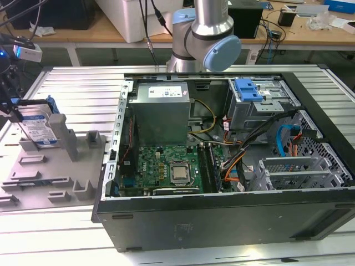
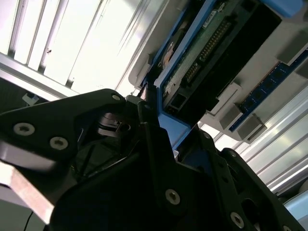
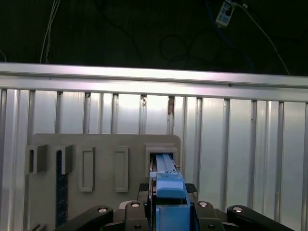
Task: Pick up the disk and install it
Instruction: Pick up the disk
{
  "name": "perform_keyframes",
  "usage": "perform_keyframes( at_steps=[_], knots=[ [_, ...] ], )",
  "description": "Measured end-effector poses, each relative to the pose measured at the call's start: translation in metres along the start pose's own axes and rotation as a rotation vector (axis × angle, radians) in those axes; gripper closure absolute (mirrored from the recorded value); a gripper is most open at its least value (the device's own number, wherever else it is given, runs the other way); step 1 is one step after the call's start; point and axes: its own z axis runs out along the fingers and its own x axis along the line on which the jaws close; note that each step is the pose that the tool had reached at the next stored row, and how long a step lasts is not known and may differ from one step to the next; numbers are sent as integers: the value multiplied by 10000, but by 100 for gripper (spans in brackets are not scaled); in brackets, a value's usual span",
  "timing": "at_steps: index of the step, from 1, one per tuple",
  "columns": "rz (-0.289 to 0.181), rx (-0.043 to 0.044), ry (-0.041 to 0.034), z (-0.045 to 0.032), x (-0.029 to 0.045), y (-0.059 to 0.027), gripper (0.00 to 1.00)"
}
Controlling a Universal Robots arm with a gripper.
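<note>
The disk [image 1: 40, 126] stands on edge in a slot of the grey fixture [image 1: 50, 172] at the exterior view's left, its blue-and-white label facing out. My gripper [image 1: 13, 107] is at the disk's top edge. In the first wrist view the disk's blue carrier frame [image 3: 168, 192] sits between my black fingers [image 3: 144, 190], which press on both of its sides, and the gripper [image 3: 168, 188] is shut on it. The second wrist view shows the disk's circuit-board side [image 2: 207, 53] and my gripper [image 2: 153, 113] clamped on the blue frame.
The open computer case [image 1: 222, 213] lies on the ribbed metal table [image 1: 77, 88] at the exterior view's right. Inside it are a grey power supply box [image 1: 161, 111], a green motherboard [image 1: 166, 169], cables, and a drive cage with a blue latch [image 1: 248, 88]. The arm's base [image 1: 202, 39] stands behind the case.
</note>
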Motion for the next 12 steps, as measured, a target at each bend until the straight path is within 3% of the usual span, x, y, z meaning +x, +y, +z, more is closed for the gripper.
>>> perform_keyframes(
  at_steps=[3,8,12],
  knots=[
    [2,18,79,0,0,0,63],
    [4,70,131,-3,-1,0,63],
    [6,204,137,-30,-1,1,63]
  ],
)
